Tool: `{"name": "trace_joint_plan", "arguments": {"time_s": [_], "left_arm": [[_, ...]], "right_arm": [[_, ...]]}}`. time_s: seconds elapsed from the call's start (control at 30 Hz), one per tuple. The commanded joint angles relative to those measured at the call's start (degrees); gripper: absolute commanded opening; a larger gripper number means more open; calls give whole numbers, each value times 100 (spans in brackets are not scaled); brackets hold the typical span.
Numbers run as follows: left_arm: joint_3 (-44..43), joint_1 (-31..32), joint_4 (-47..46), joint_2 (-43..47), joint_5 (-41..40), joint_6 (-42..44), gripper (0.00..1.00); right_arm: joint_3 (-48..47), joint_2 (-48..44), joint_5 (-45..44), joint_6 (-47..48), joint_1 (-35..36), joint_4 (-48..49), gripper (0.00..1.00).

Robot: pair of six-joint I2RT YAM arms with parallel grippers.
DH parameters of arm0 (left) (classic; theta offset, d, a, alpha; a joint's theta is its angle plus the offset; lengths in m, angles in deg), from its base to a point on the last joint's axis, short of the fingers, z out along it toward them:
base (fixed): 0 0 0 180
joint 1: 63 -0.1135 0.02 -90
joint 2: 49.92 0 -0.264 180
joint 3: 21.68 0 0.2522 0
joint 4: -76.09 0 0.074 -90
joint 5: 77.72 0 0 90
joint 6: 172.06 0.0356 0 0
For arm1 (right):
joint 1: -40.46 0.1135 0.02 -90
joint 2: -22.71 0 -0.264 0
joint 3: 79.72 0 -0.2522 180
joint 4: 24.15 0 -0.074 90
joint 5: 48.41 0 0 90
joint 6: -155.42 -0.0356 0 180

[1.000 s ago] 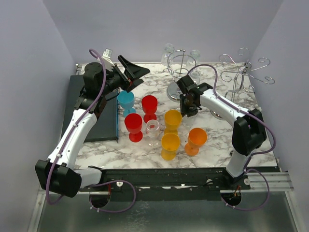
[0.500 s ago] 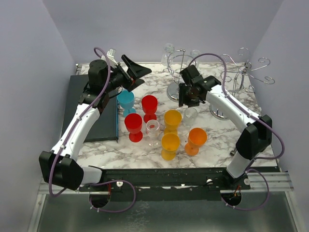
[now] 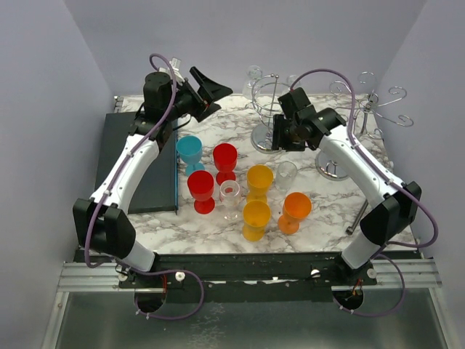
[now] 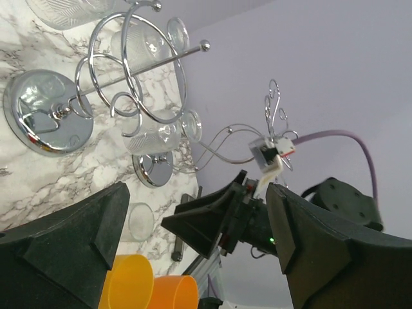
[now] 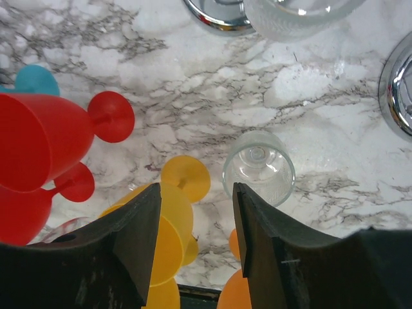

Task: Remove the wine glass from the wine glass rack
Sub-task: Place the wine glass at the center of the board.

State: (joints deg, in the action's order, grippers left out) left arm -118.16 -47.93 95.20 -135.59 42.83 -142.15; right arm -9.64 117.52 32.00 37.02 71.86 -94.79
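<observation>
1. Top external view, far left first: we've got a dark mat point(image 3: 138, 167) lying on the marble table point(image 3: 327, 207), with the left arm stretched over it toward the back wall.
2. The left gripper point(image 3: 221, 100) hangs in the air at the back, left of the racks. Its jaws are spread wide with nothing in them. On the left wrist camera we see both fingers point(image 4: 64, 244) far apart.
3. Mid-table is the cup crowd, all upright: a blue cup point(image 3: 190, 149), two red cups point(image 3: 224, 156), a small clear glass point(image 3: 230, 193), two yellow cups point(image 3: 260, 178) and an orange cup point(image 3: 296, 207).
4. The wine glass point(image 3: 287, 173) stands upright on the marble, just right of the rear yellow cup and behind the orange one. It's in front of the wine glass rack point(image 3: 270, 102) and apart from its base, so it's off the rack.
5. That rack carries other hanging glasses point(image 4: 151, 136).
6. The right gripper point(image 3: 279, 137) hovers between the wine glass and the rack. Its jaws are parted and grip nothing. The right wrist camera looks straight down, and we see the glass on the table below, not clamped.
7. Far right there's a second wire rack point(image 3: 367, 109).
</observation>
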Motion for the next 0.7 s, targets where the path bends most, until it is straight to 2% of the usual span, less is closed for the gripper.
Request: {"name": "trace_joint_plan", "arguments": {"time_s": [0.0,0.17,0.43,0.67], "left_arm": [[-445,0,-102,-427,-271,173,91],[-833,-4,-227,-925,-460,295,84],[-1598,-4,-665,-1875,-412,117,78],[-2640,-4,-713,-2907,-445,73,70]], "right_arm": [[-518,-175,172,80,6,-69,55],[-1108,-151,248,64,5,-22,58],[-2453,371,-488,59,-43,37,70],[-3830,1120,-148,177,-372,-42,71]]}}
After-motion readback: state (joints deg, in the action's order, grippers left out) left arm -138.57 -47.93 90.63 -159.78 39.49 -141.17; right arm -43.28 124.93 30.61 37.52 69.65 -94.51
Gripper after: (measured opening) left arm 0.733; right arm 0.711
